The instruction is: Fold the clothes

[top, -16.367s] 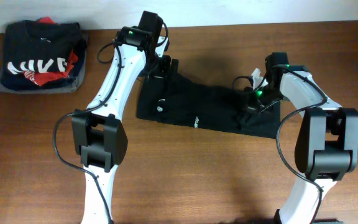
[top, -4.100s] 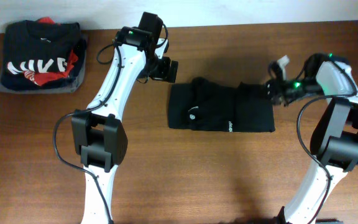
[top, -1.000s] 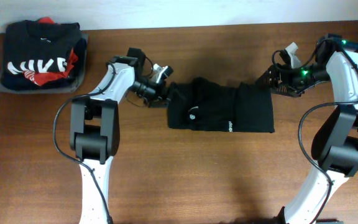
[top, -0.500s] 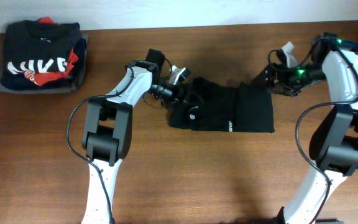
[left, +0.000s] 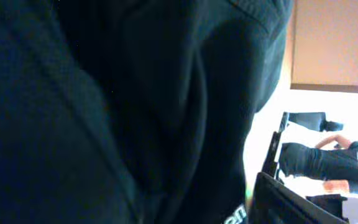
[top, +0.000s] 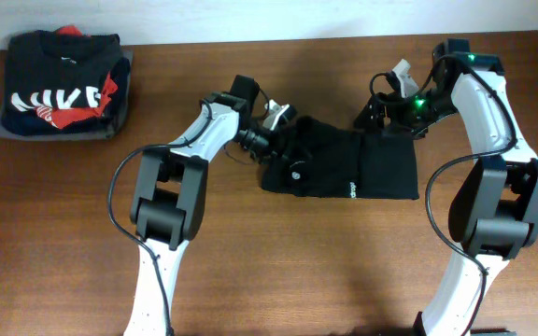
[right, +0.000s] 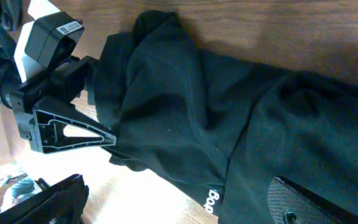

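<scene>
Garment: the black garment [top: 344,163] lies in the middle of the wooden table [top: 250,271], folded into a long band running left to right. Its right part is flat, and its left end is bunched and rumpled.
Marks: a tiny white logo [top: 296,170] sits near the left end. A short line of white lettering [top: 353,189] runs along the near edge.
Left gripper: the left gripper [top: 274,126] is at the garment's left end. In the right wrist view its fingers [right: 67,132] stand apart, with the bunched cloth reaching in between them. Whether they are pinching the fabric cannot be told.
Left wrist view: it is almost filled by black folds of the garment [left: 104,112], pressed close to the lens.
Right gripper: the right gripper [top: 382,103] hangs over the far edge of the garment's right part. It is released, with its pads [right: 303,199] spread wide and the cloth lying below them, ungrasped.
Arms: both arms reach in from the near side, the left to the garment's left end and the right to its far right edge.
Folded pile: a folded black top with white letters and red print [top: 59,89] rests on a folded grey garment [top: 7,133] at the table's far left corner, well apart from the black garment.
</scene>
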`<state>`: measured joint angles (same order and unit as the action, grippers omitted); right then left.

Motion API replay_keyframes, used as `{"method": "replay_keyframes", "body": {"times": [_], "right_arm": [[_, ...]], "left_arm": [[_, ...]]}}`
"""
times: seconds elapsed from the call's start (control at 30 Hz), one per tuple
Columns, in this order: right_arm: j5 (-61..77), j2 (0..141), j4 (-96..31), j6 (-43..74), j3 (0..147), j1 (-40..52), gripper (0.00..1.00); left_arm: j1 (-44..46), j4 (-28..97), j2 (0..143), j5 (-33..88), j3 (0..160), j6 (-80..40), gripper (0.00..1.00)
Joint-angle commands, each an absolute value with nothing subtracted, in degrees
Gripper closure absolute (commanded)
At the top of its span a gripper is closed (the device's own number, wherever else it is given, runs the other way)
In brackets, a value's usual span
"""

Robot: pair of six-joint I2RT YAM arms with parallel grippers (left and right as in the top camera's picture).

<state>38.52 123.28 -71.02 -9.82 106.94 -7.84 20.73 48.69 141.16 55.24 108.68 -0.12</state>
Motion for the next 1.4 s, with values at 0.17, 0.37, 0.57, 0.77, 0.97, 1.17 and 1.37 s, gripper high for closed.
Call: {"method": "replay_keyframes", "body": {"times": [0.17,0.37,0.57,0.77,0.97,1.17,1.37], "right_arm": [[37.2,122.6,-70.9,-8.0,107.3,-7.8,0.03],[37.2,122.6,-70.9,-8.0,107.3,-7.8,0.03],[37.2,122.6,-70.9,-8.0,107.3,-7.8,0.03],[37.2,122.6,-70.9,-8.0,107.3,-7.8,0.03],[36.7,122.6,-70.8,-8.1,107.3,-7.8,0.03],[36.7,122.6,-70.0,-8.0,107.3,-7.8,0.03],[36.1,122.6,-68.2,-8.0,107.3,-7.8,0.03]], "left_arm": [[22.1,46.0,143.4,49.8,107.8,-2.2,0.33],[22.6,45.8,143.4,48.2,107.8,-2.2,0.78],[21.8,45.9,143.4,47.1,107.8,-2.2,0.99],[17.8,48.1,143.4,43.3,107.8,-2.1,1.0],[10.5,50.2,143.4,43.0,107.8,-1.6,1.0],[3.7,54.9,143.3,43.0,108.7,3.2,1.0],[-0.5,63.2,143.3,37.8,112.8,5.2,1.0]]}}
